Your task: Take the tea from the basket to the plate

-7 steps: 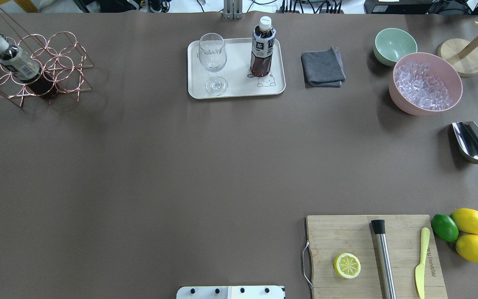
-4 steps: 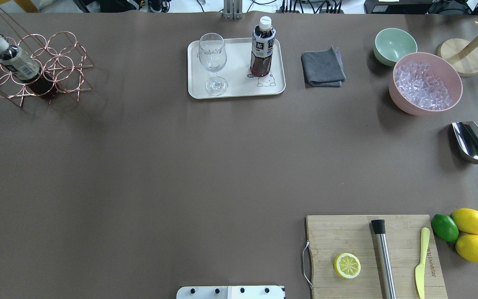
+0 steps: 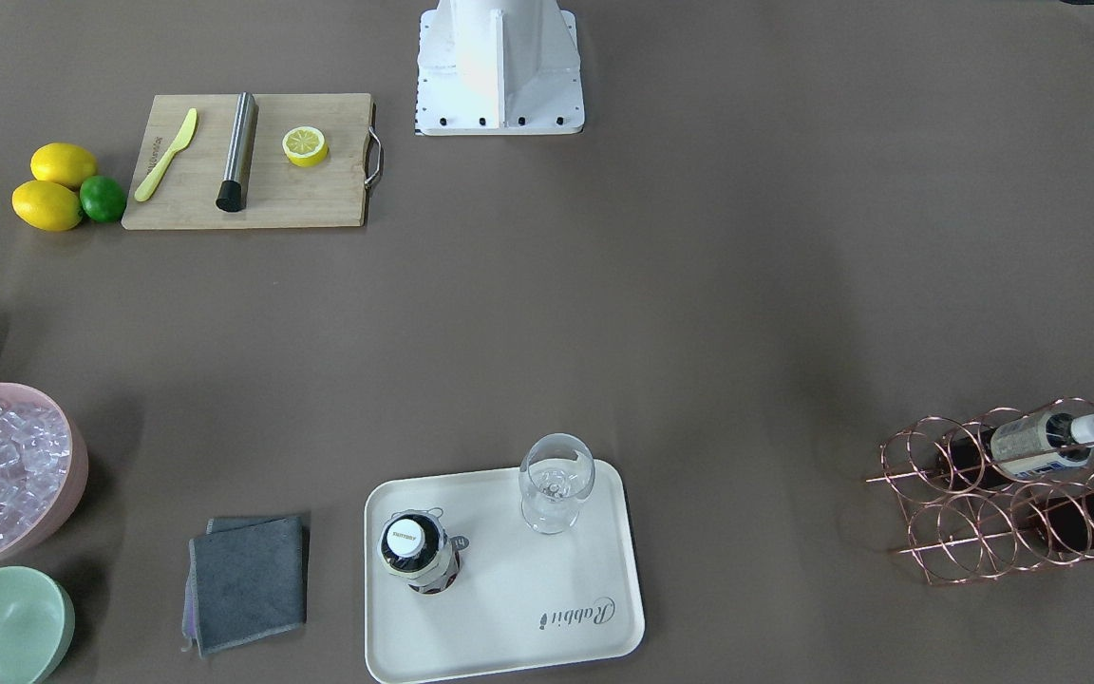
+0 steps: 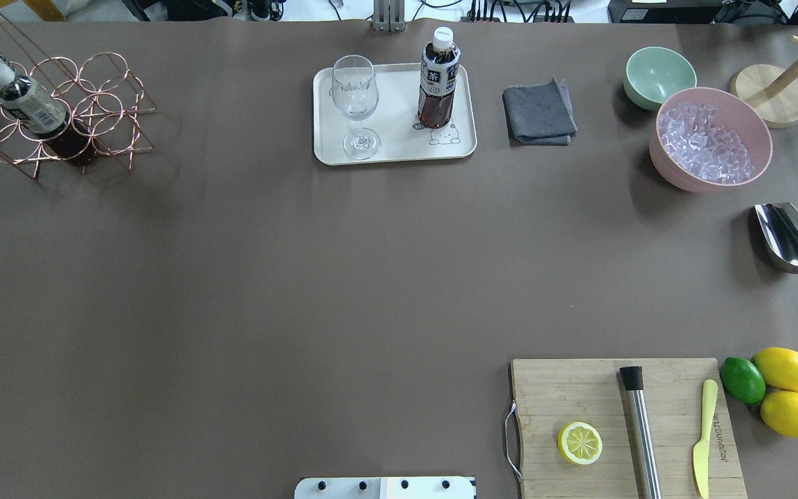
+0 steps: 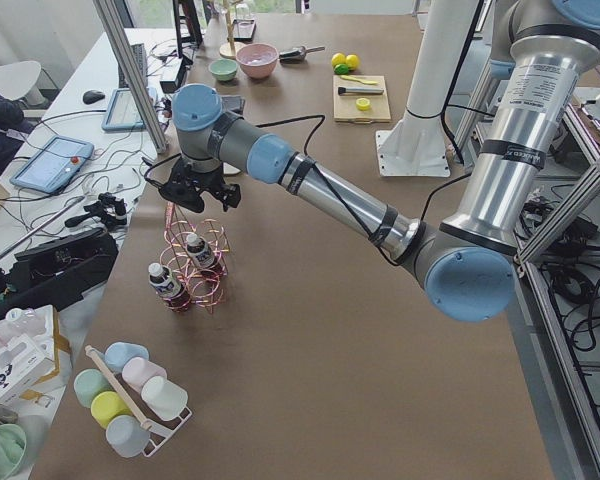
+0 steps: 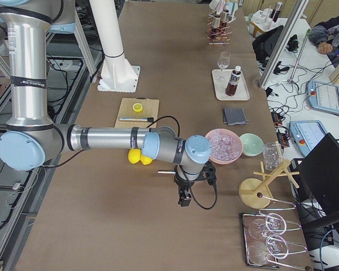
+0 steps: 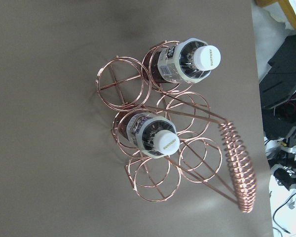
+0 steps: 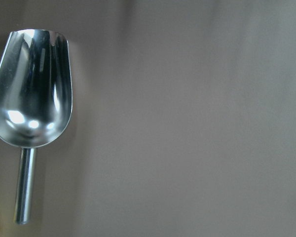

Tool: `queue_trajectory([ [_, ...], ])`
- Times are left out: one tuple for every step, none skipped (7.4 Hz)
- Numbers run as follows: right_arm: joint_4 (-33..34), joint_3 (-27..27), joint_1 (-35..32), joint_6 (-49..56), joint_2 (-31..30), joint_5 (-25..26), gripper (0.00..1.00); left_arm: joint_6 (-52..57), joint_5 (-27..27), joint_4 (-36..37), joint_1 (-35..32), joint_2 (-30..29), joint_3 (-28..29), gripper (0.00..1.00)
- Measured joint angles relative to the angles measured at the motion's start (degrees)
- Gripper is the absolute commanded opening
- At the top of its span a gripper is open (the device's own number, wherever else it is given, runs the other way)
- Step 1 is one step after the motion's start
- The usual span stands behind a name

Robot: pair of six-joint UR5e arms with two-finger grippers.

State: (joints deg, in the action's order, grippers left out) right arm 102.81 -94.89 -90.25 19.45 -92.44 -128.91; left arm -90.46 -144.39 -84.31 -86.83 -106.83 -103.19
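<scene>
One tea (image 4: 438,82) (image 3: 419,553) stands upright on the cream plate (image 4: 399,147) (image 3: 509,617) at the far middle of the table. The copper wire basket (image 4: 98,104) (image 3: 948,518) (image 7: 239,168) sits at the far left with two more bottles of tea (image 7: 185,61) (image 7: 154,136) in its rings. My left gripper (image 5: 195,195) hangs just above the basket's handle; it shows only in the exterior left view and is open. My right gripper (image 6: 185,197) hovers over the table near a steel scoop (image 8: 32,98); it is open too.
A wine glass (image 4: 355,104) shares the plate. To its right lie a grey cloth (image 4: 539,112), a green bowl (image 4: 659,76) and a pink bowl of ice (image 4: 711,138). A cutting board (image 4: 579,395) with a lemon half, muddler and knife sits at the near right.
</scene>
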Motion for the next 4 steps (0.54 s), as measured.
queue_trajectory([
  [-0.1, 0.0, 0.0, 0.0, 0.0, 0.0, 0.99, 11.6, 0.3, 5.3, -1.5, 1.7, -1.4, 0.97],
  [-0.2, 0.0, 0.0, 0.0, 0.0, 0.0, 0.99, 22.0, 1.2, 8.4, -2.6, 3.6, -1.5, 0.97],
  [-0.2, 0.0, 0.0, 0.1, 0.1, -0.3, 1.0, 32.8, 4.1, 10.0, -3.4, 6.3, -1.4, 0.97],
  [-0.2, -0.1, 0.0, 0.1, 0.2, -0.7, 1.0, 39.3, 6.3, 10.5, -3.6, 8.5, -1.2, 0.97],
])
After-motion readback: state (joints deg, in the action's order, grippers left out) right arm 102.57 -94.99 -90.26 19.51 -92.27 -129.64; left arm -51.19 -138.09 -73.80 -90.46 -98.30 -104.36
